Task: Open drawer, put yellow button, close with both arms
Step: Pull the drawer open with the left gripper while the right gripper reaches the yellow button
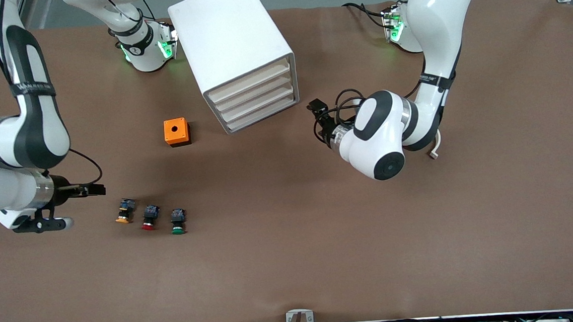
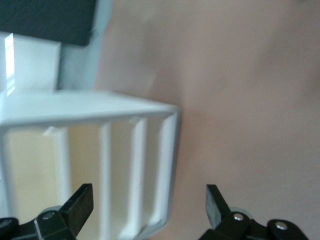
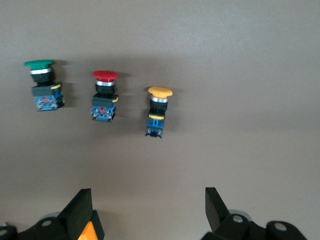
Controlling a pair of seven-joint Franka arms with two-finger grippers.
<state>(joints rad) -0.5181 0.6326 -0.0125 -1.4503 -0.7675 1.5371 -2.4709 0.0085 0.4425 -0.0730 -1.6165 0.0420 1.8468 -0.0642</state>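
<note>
The white cabinet (image 1: 232,40) stands at the back of the table, and its top drawer (image 1: 250,80) is shut like the three below it. The yellow button (image 1: 124,211) lies on the table in a row with a red button (image 1: 149,217) and a green button (image 1: 178,221). My right gripper (image 1: 95,189) is open and empty, well above the table near the yellow button toward the right arm's end. In the right wrist view the yellow button (image 3: 158,111) is apart from the open gripper (image 3: 149,210). My left gripper (image 1: 316,106) is open and empty beside the cabinet's front; the left wrist view shows the drawer fronts (image 2: 120,170) ahead of it (image 2: 150,206).
An orange box (image 1: 177,132) sits between the cabinet and the row of buttons; its corner shows in the right wrist view (image 3: 88,233). The brown table (image 1: 322,253) stretches wide toward the front camera.
</note>
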